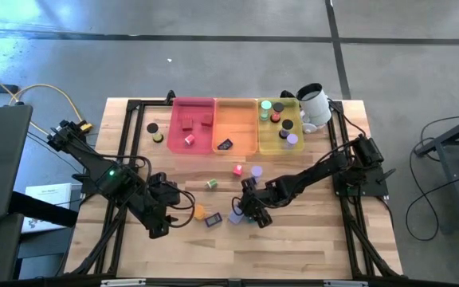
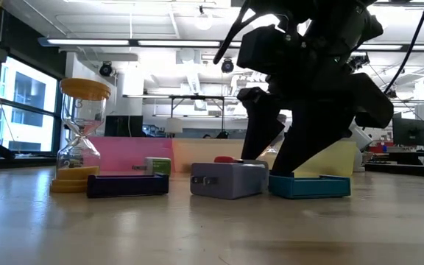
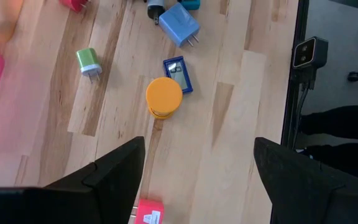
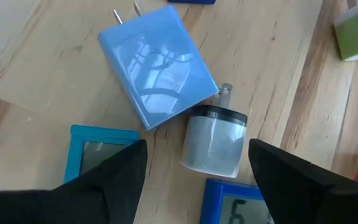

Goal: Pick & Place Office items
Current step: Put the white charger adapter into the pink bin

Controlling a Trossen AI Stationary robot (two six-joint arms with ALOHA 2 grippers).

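Worktop: pale wood planks (image 1: 309, 239) in a black frame, on a grey floor; the low view looks across it into a lit office hall.
Left arm: reaches from the left edge toward the middle, wrist bent down.
Left pincer (image 1: 159, 226): fingers spread wide, holding nothing, above bare wood.
Orange-capped hourglass (image 3: 164, 98): stands on end, ahead of the left pincer, touching the dark blue flat rectangle (image 3: 178, 74).
Green plug block (image 3: 89, 60): lies flat, prongs pointing toward the left pincer.
Right arm: stretches low from the right edge toward the centre.
Right pincer (image 4: 194, 180): fingers apart, empty, just over the grey cylinder (image 4: 213, 144).
Lavender-blue block (image 4: 157, 64): flat, long axis diagonal, prongs pointing away from the right pincer.
Teal rectangle (image 4: 95, 148): flat, beside the right pincer's finger.
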